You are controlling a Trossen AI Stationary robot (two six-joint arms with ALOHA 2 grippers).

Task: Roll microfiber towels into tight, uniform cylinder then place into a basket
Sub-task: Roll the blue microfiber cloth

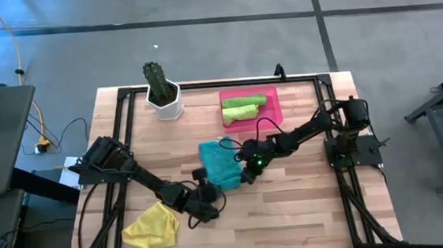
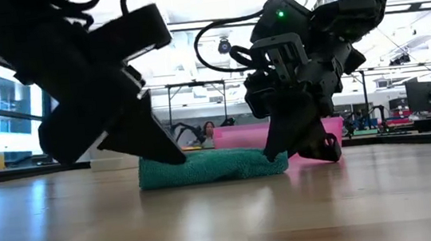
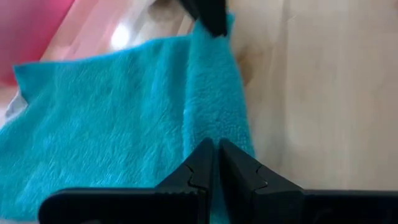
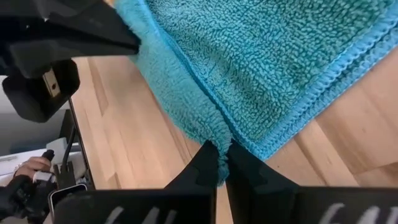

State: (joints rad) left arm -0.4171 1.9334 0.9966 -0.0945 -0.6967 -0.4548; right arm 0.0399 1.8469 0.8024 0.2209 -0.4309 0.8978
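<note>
High view: teal towel (image 1: 220, 164) flat at table centre, two rolled green towels (image 1: 243, 109) already in pink basket (image 1: 271, 96).

Low view: both grippers at towel's folded near edge.

Left wrist view: left gripper (image 3: 216, 163) pinched on fold.

Right wrist view: right gripper (image 4: 219, 160) pinched on same fold. Advice: roll both ends evenly, keep tension, avoid cone.

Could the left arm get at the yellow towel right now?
Probably not right away: the left gripper is shut on the teal towel's edge. The yellow towel lies beside that arm with bare table between, so once it lets go, likely yes.
</note>
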